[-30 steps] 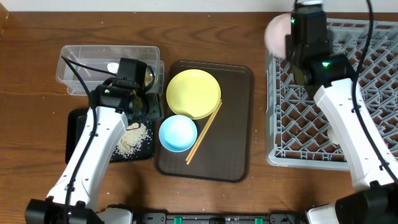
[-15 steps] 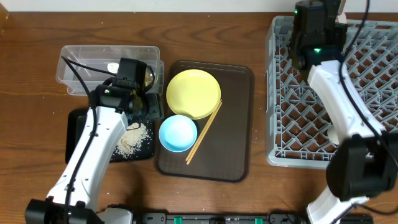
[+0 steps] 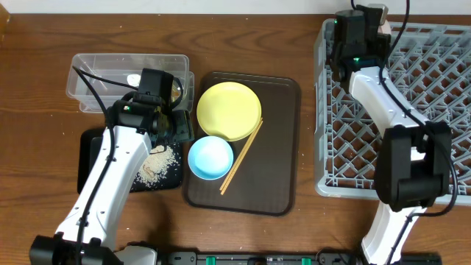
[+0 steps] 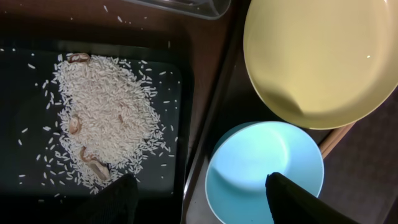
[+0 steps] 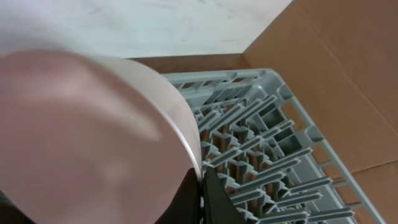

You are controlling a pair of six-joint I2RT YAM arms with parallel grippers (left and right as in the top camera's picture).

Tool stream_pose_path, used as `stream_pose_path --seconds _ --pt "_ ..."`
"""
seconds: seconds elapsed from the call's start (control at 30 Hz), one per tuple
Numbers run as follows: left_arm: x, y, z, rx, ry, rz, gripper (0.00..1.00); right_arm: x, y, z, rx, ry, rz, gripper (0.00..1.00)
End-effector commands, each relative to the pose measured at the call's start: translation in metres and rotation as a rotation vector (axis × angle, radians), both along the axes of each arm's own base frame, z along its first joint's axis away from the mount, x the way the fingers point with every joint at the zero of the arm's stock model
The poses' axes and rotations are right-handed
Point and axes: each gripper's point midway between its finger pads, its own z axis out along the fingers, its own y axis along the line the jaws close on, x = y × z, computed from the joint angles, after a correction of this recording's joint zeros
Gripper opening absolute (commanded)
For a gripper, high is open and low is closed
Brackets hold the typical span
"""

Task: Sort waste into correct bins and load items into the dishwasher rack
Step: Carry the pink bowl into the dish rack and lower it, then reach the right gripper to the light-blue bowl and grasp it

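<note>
From above, the dishwasher rack fills the right of the table, and the right arm reaches to its far left corner, its wrist hiding whatever it carries. In the middle lies a dark brown serving tray with the yellow plate at its far end, the light blue bowl nearer, just touching the plate's edge, and the chopsticks slanting beside both on the right. To the left, the clear tub sits far and the black tray near, with rice grains heaped in the tray's right part. The left gripper hangs over the seam between the black tray and the serving tray. Its wrist camera shows the fingers spread wide, holding nothing, one over the black tray near the rice and one over the blue bowl. The right wrist camera shows the right gripper pinching the rim of the white-pinkish bowl, held on edge above the rack's grey pegs.
</note>
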Motion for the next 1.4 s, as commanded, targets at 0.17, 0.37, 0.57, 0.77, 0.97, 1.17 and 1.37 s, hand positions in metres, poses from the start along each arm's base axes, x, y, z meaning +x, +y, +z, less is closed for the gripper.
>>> stream_pose_path --seconds 0.17,0.37,0.57,0.77,0.97,1.17,1.37 --pt "0.002 0.002 0.004 0.010 -0.012 0.004 0.69 0.004 0.016 -0.006 0.011 0.006 0.038 0.01" --pt "0.001 0.003 0.004 0.010 -0.009 0.004 0.69 -0.002 0.024 -0.018 0.010 0.080 0.064 0.01" --pt "0.001 0.003 0.004 0.010 -0.008 0.004 0.69 -0.013 0.040 -0.029 0.003 0.158 0.091 0.01" --pt "0.001 0.003 0.004 0.011 -0.009 0.004 0.69 -0.035 0.050 -0.035 0.104 0.192 0.070 0.01" --pt "0.001 0.003 0.004 0.011 -0.008 0.004 0.69 -0.057 0.069 -0.018 0.287 0.212 0.135 0.29" --pt "-0.001 0.003 0.003 0.014 0.001 0.004 0.69 -0.074 0.100 0.025 0.464 0.174 0.292 0.50" --pt "-0.014 0.030 -0.001 0.107 0.054 0.130 0.69 -0.096 0.199 0.034 0.847 0.276 0.693 0.50"
